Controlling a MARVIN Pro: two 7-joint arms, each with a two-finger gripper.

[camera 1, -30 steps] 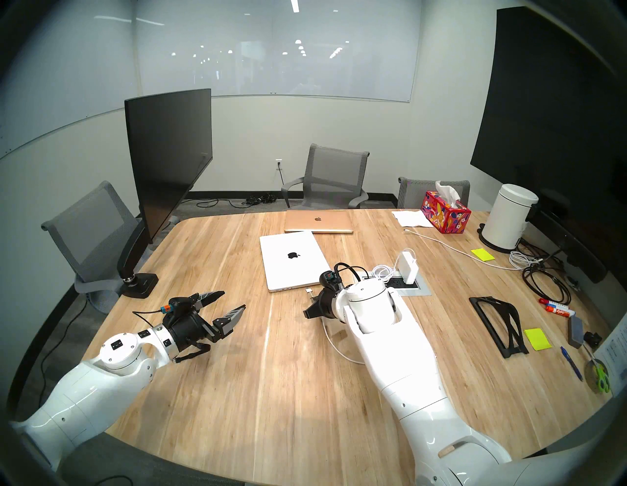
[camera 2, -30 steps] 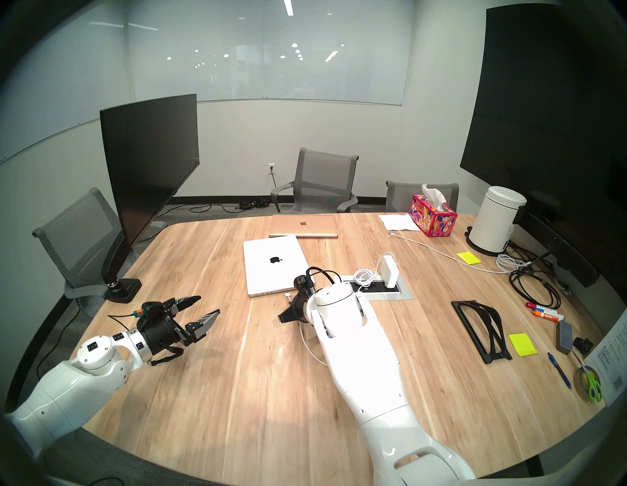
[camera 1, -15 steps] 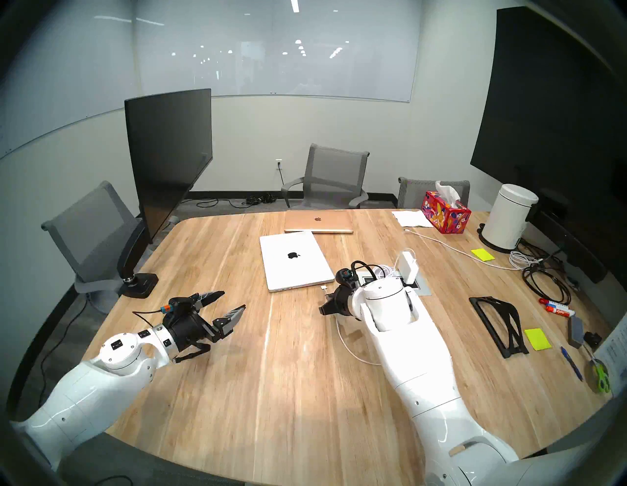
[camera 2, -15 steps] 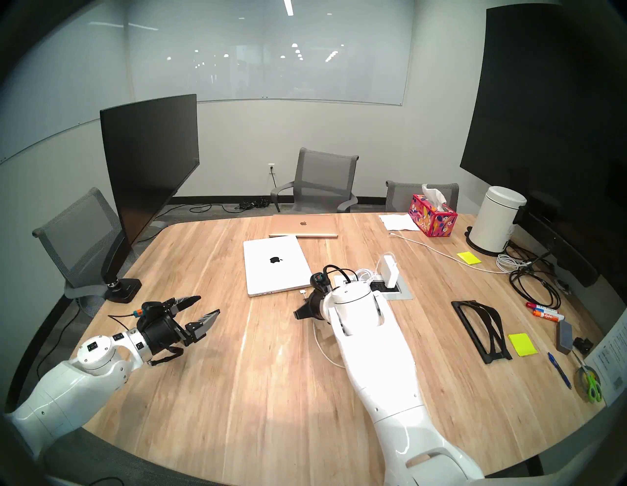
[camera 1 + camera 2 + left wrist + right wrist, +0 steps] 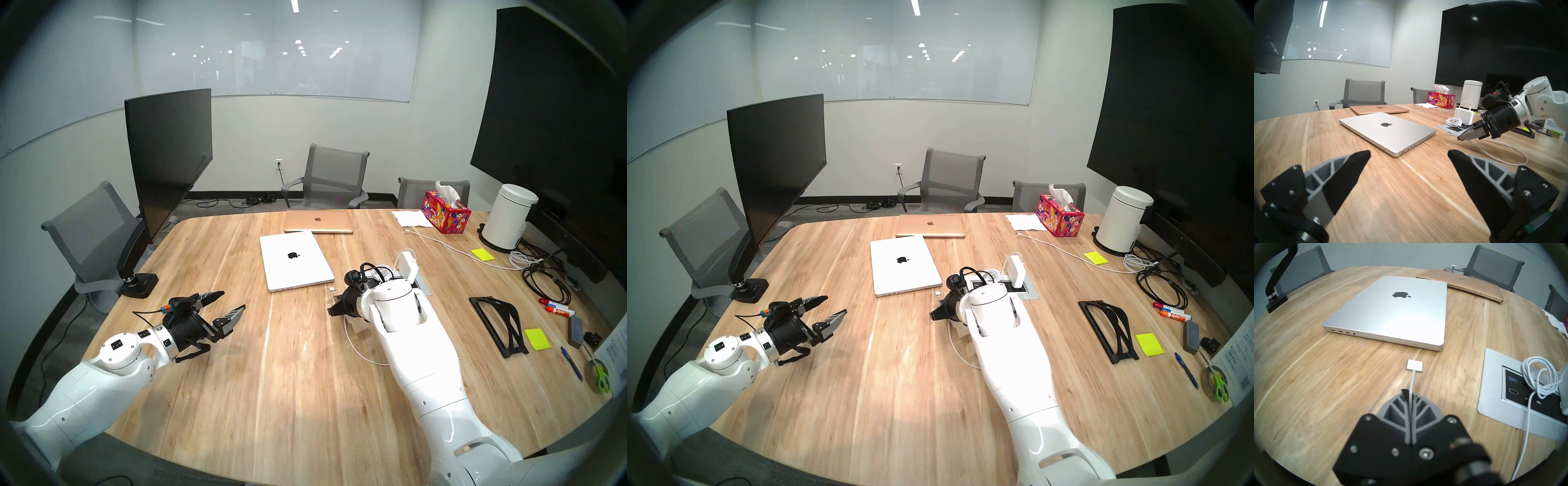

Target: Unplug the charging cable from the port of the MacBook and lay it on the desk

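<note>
**Cable Unplugged and Carried Clear of the Port; Release Pending**

The right end effector (image 5: 1409,392) is clenched on the charging cable (image 5: 1412,378), pinching the cord just behind its flat connector tip. Over the last second this end effector has travelled toward the robot's right, away from the port edge of the MacBook (image 5: 1398,310), and the connector has travelled with it. The connector now lies off the front right corner of the MacBook, apart from it, low over the table (image 5: 1322,387); contact with the surface cannot be confirmed. The ports on the MacBook edge are unoccupied.

Behind the grip, the cord trails in a loop across the table toward the white power brick (image 5: 407,266), which stands in the recessed outlet panel (image 5: 1491,378).

The left end effector (image 5: 225,305) is released, fingers spread, holding nothing, and has not moved; it hovers well apart from the MacBook.

Assessment: the unplug step is complete. The remaining step is to lower the connector and release the grip.
</note>
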